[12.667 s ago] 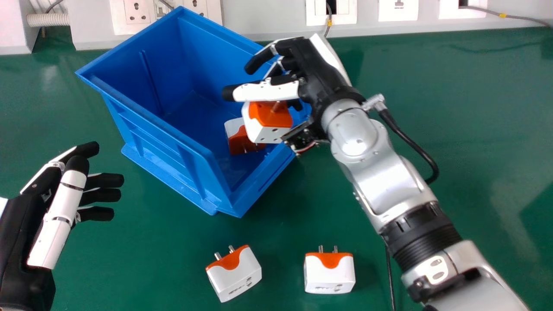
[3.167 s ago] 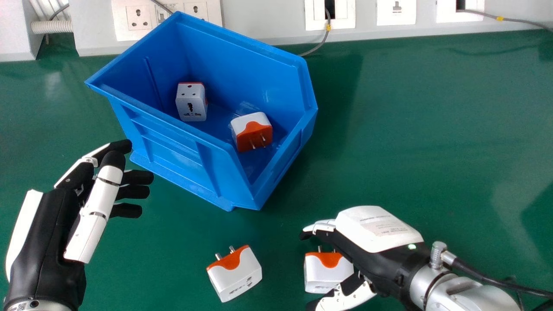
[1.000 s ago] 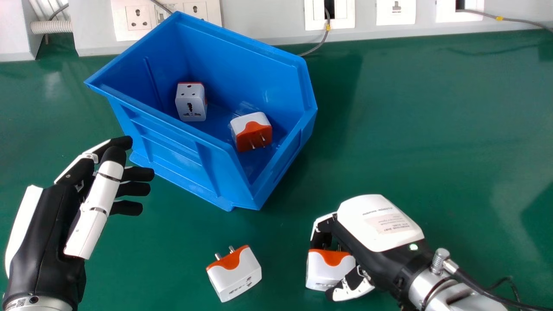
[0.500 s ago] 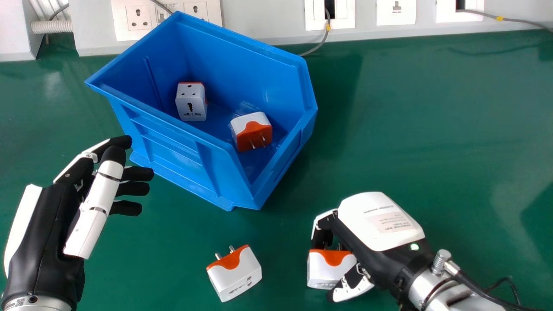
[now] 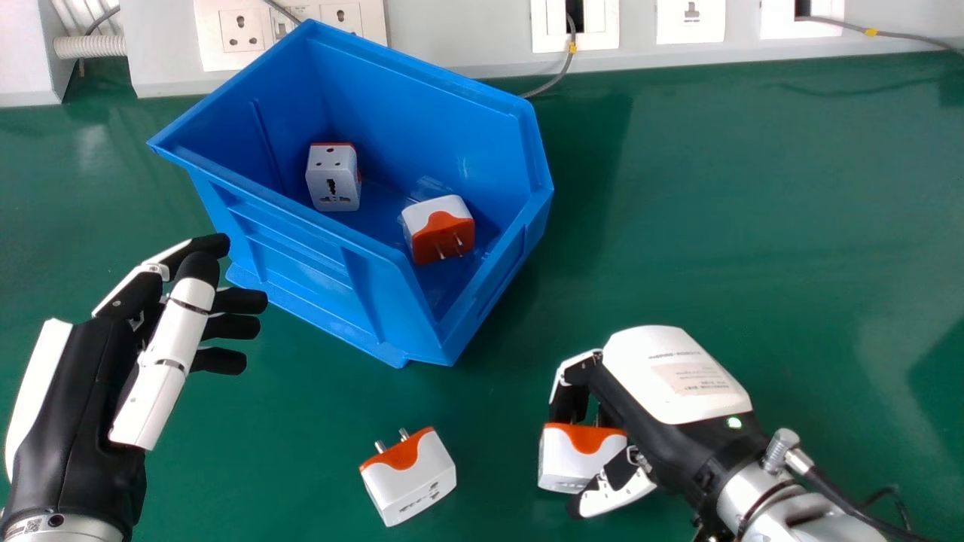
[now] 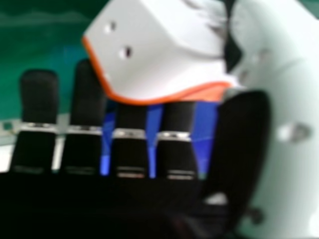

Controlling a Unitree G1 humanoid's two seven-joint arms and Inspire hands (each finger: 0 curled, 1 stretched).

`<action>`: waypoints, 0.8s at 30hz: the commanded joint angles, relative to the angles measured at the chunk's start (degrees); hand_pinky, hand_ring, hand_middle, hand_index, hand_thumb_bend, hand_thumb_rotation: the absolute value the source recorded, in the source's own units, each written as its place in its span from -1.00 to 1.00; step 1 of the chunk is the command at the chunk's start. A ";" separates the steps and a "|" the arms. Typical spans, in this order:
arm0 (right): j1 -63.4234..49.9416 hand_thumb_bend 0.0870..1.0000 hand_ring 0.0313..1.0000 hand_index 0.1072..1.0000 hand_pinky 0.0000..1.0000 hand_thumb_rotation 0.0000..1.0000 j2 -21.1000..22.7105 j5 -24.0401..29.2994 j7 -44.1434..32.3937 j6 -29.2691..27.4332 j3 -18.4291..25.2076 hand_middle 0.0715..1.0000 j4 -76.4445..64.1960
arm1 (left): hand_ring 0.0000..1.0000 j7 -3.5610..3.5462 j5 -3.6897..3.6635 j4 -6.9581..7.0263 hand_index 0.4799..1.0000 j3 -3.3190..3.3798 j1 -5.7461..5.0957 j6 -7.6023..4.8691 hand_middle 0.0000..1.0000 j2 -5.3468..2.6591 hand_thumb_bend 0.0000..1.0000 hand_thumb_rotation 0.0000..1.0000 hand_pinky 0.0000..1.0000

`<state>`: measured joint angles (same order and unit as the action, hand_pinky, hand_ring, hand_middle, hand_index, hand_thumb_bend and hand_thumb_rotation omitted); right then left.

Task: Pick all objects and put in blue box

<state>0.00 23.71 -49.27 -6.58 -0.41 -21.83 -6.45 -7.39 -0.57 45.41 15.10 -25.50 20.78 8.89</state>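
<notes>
The right hand has its fingers curled round a plug low on the right of the table, thumb against its near side; whether the plug is clear of the surface, I cannot tell. The main risk is a slip: the fingers close in on the orange end with its metal pins, so the hold may be uneven, and the smooth white shell could twist or drop during the lift. The box stands well apart, its wall rising high, so a carry kept too low would knock the plug or the knuckles on the rim and might shove the box. Inside, one plug sits towards the back and another nearer the front; letting go right above either could make the new one bounce or perch on top. A last plug lies on the table, easily nudged if the arm sweeps low across it. The left hand, fingers loosely extended, is beside the box and could get in the way.
</notes>
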 commanded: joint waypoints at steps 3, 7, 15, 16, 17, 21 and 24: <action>0.24 -0.11 -0.17 -0.15 -0.30 -1.00 0.18 0.50 -1.01 0.66 1.51 -0.05 -4.35 | 0.28 0.03 -0.16 1.92 0.24 0.62 -0.23 -0.07 0.31 0.47 -0.08 0.70 0.13; 0.14 -0.11 -0.17 -0.13 -0.31 -1.00 0.22 1.81 -2.00 0.48 2.46 -0.05 -6.06 | 0.29 0.05 -0.15 1.96 0.24 0.63 -0.35 -0.08 0.31 0.45 -0.08 0.70 0.12; -1.00 -0.11 -0.19 -0.06 -0.33 -1.00 -0.59 5.47 -4.53 1.68 5.74 -0.05 -12.20 | 0.29 0.10 -0.09 1.47 0.24 0.65 -0.21 -0.36 0.31 0.46 -0.07 0.70 0.12; -1.10 -0.11 -0.19 -0.06 -0.33 -1.00 -0.74 5.53 -4.44 1.73 5.96 -0.05 -12.64 | 0.29 0.11 -0.09 1.34 0.24 0.65 -0.14 -0.40 0.31 0.47 -0.07 0.70 0.12; -1.28 -0.12 -0.19 -0.05 -0.33 -1.00 -0.90 5.64 -4.37 1.81 6.27 -0.05 -13.27 | 0.29 0.11 -0.11 1.27 0.24 0.65 -0.09 -0.42 0.31 0.45 -0.06 0.70 0.12; -1.85 -0.12 -0.19 -0.04 -0.34 -1.00 -1.47 5.82 -4.02 2.19 7.59 -0.04 -15.75 | 0.29 0.18 -0.12 1.19 0.24 0.57 0.07 -0.31 0.31 0.40 -0.06 0.70 0.12; -1.71 -0.12 -0.19 -0.04 -0.34 -1.00 -1.77 5.96 -4.21 2.55 8.05 -0.04 -16.65 | 0.29 0.23 -0.11 1.01 0.24 0.54 0.32 -0.26 0.31 0.40 -0.06 0.70 0.12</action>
<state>-2.05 22.45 -43.78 -11.17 2.00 -15.01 -20.78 -7.38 -0.57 45.66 15.12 -25.53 20.79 8.91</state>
